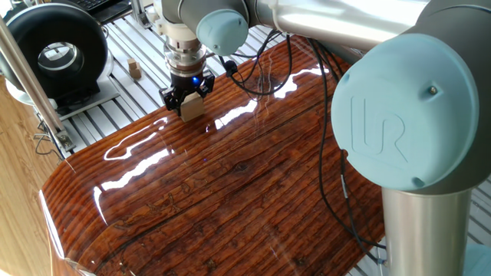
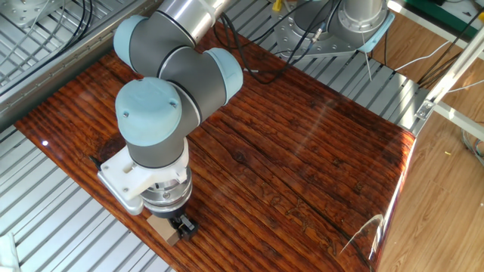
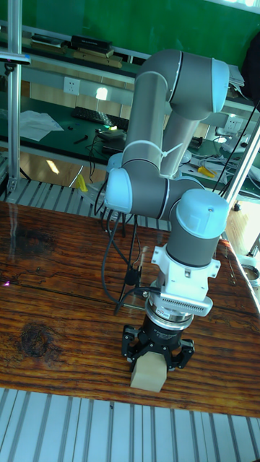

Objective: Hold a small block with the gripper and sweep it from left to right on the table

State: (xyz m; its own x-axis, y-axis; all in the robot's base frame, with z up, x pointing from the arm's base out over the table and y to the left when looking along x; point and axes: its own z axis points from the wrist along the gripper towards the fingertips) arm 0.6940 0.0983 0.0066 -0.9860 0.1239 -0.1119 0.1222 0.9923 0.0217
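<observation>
1. Two black fingers of the gripper pinch the small block from either side; the jaws point straight down and a small blue light glows on the gripper body in one fixed view.
2. Held between the fingers, the small block is a plain light-tan cube whose lower half sticks out below the fingertips. In the other fixed view much of it shows beside the gripper.
3. Directly beneath the gripper, the block's underside sits at the surface of the table; whether it presses on the wood or hangs just off it cannot be told.
4. Just above the gripper comes a silver cylindrical wrist, then a white flange plate and the grey-and-pale-blue arm joints.
5. Around the gripper spreads the glossy reddish-brown table, striped with grain and streaked with bright reflections. The gripper stands close to one long edge of the board, near the silver slatted surface beyond that edge.
6. Black cables hang from the arm just behind the gripper and touch the tabletop.
7. Well apart from the gripper, on the slatted surface, stand two tiny light-tan wooden pieces, and beyond them a round black device.
</observation>
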